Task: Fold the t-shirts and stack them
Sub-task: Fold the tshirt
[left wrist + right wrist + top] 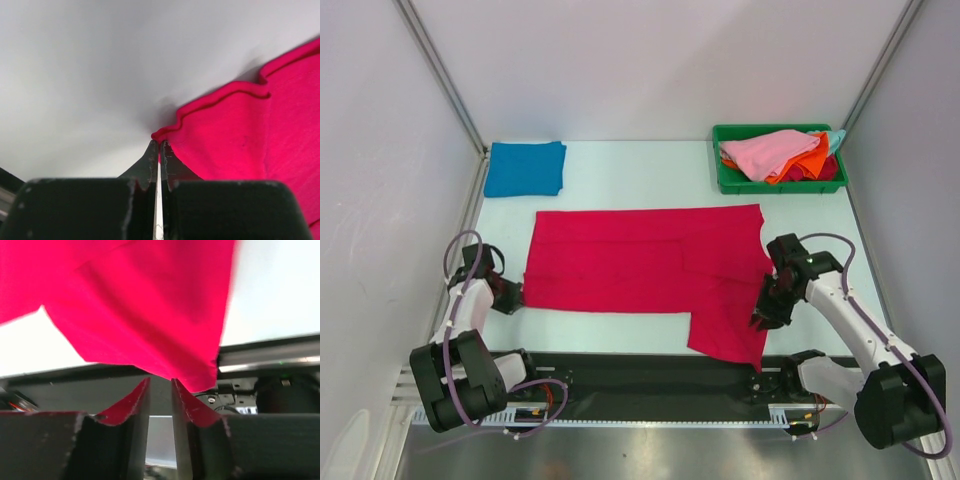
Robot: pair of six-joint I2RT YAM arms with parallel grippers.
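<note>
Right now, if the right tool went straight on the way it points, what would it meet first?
The crimson t-shirt. Its hanging edge lies well below the tips of the right tool and seems to touch neither finger, though depth is hard to judge.

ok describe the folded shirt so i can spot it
Start at the table, far left corner. A blue t-shirt lies there, folded into a neat square. It sits alone, unlike the crimson t-shirt spread mid-table or the loose heap in the green bin.
</note>
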